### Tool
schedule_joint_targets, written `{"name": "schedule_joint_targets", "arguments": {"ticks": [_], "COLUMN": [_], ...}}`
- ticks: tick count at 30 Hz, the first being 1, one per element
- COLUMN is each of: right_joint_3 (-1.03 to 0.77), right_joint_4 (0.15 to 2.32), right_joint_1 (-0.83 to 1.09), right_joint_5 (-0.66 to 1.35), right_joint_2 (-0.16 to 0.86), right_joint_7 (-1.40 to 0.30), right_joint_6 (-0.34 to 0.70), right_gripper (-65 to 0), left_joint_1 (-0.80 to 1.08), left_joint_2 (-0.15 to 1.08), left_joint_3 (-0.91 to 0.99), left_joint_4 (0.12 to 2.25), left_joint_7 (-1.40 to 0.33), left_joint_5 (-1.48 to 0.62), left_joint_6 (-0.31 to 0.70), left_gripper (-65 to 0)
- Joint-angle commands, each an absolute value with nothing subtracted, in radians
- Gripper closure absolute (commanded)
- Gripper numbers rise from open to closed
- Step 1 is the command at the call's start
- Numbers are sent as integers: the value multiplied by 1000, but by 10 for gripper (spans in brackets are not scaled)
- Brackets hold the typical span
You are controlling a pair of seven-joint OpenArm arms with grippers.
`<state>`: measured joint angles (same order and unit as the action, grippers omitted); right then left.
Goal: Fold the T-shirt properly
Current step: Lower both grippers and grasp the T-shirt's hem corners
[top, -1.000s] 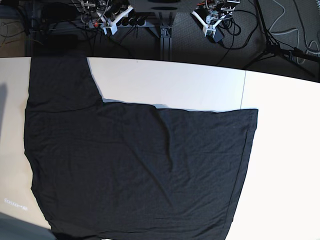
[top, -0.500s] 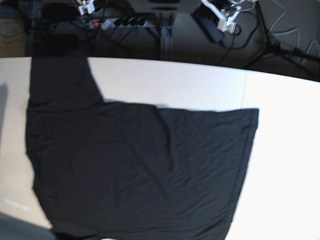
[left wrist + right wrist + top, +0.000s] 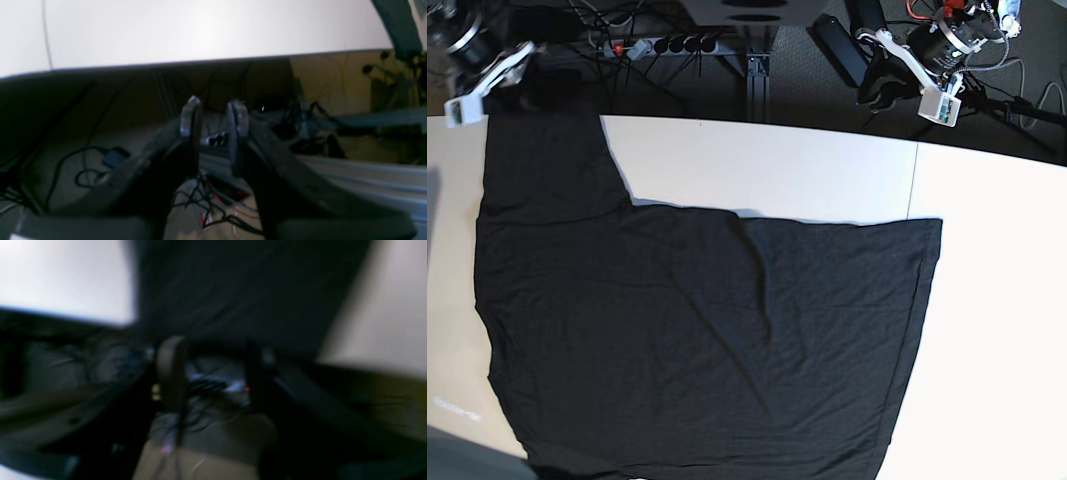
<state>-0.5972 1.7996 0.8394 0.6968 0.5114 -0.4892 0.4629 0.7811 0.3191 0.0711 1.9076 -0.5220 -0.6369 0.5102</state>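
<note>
Shirt [image 3: 697, 330] flat on table [image 3: 987, 300], mostly smooth, one sleeve toward far edge, just ahead of right claw [image 3: 213, 373]; well apart from left claw [image 3: 213, 130]

Left claw: jaws narrowly apart, empty, off table edge
Right claw: blurred, jaws look apart, nothing between, off table edge

Handling guess: light, soft, limp, drapes and creases easily; not fragile. Pinch single layer at sleeve edge or hem corner, lift low, avoid dragging
</note>
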Motion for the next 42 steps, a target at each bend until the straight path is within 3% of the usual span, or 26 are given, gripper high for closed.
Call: {"name": "schedule_joint_targets", "arguments": {"ticks": [1, 9, 14, 17, 24, 29, 35, 42], "right_joint_3": [-635, -688, -657, -597, -435, -419, -418, -418], "right_joint_4": [1791, 1470, 1256, 1188, 1172, 1172, 1172, 1172], "right_joint_1": [823, 583, 461, 412, 389, 389, 391, 391], "right_joint_5": [728, 836, 892, 907, 910, 942, 935, 920], "right_joint_2": [547, 685, 707, 706, 697, 651, 597, 580], "right_joint_7": [-476, -567, -596, -620, -663, -744, -771, -771], "right_joint_6": [467, 469, 517, 525, 528, 529, 529, 529], "right_gripper": [-315, -359, -359, -359, -358, -358, -358, -358], "left_joint_1": [789, 784, 775, 768, 753, 710, 606, 426], "left_joint_2": [328, 352, 352, 352, 403, 483, 553, 588], "left_joint_3": [73, 74, 88, 116, 214, 273, 274, 210], "left_joint_4": [1924, 1924, 1924, 1925, 1925, 1925, 1913, 1697], "left_joint_7": [-505, -487, -485, -479, -480, -478, -480, -505], "left_joint_5": [-646, -608, -607, -613, -664, -671, -693, -749], "left_joint_6": [524, 525, 524, 525, 525, 524, 521, 521], "left_gripper": [-172, -181, -297, -317, -317, -392, -402, -402]}}
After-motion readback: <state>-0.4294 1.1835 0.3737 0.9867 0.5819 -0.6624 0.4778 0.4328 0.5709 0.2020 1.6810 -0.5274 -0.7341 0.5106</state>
